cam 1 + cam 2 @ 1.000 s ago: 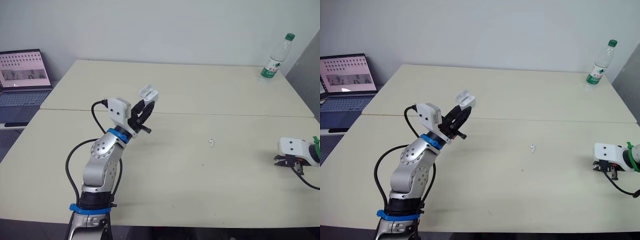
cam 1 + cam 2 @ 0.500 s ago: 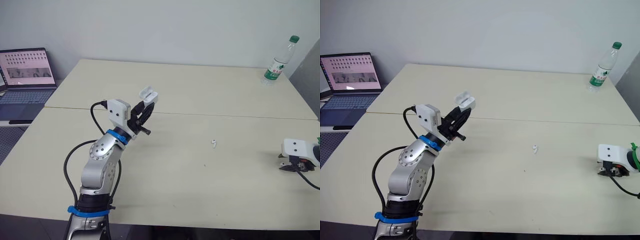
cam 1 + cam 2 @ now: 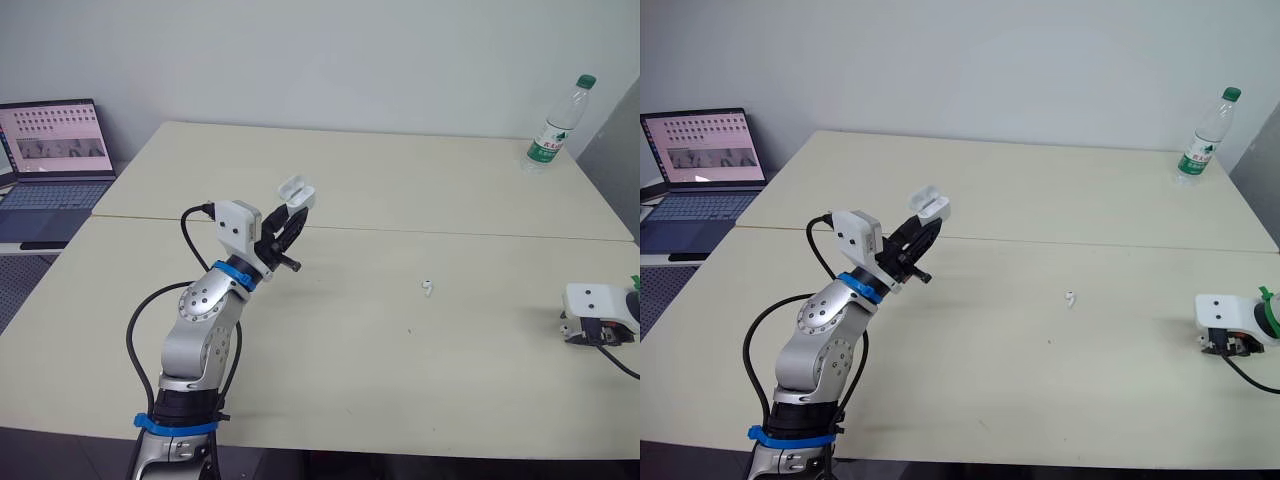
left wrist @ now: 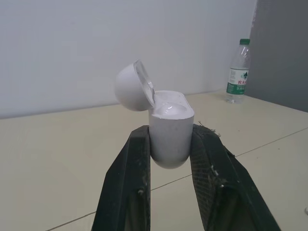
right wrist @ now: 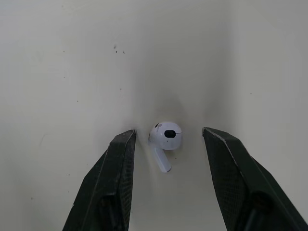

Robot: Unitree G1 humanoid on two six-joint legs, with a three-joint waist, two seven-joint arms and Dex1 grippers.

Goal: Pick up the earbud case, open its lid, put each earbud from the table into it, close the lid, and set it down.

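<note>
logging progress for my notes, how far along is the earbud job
Done: the earbud case is picked up in the left gripper, lid open. In hand: the open right gripper straddles one earbud on the table. Left: load that earbud and the second earbud mid-table, close the lid, set the case down.

Cream tabletop in a plain, evenly lit room.
Two pale tables (image 3: 400, 180) meet at a seam (image 3: 450, 231) below a bare white wall (image 3: 320, 50). An open laptop (image 3: 55, 150) sits beyond the left edge, and a water bottle (image 3: 556, 125) stands at the far right corner beside a grey panel (image 3: 620, 150).
</note>
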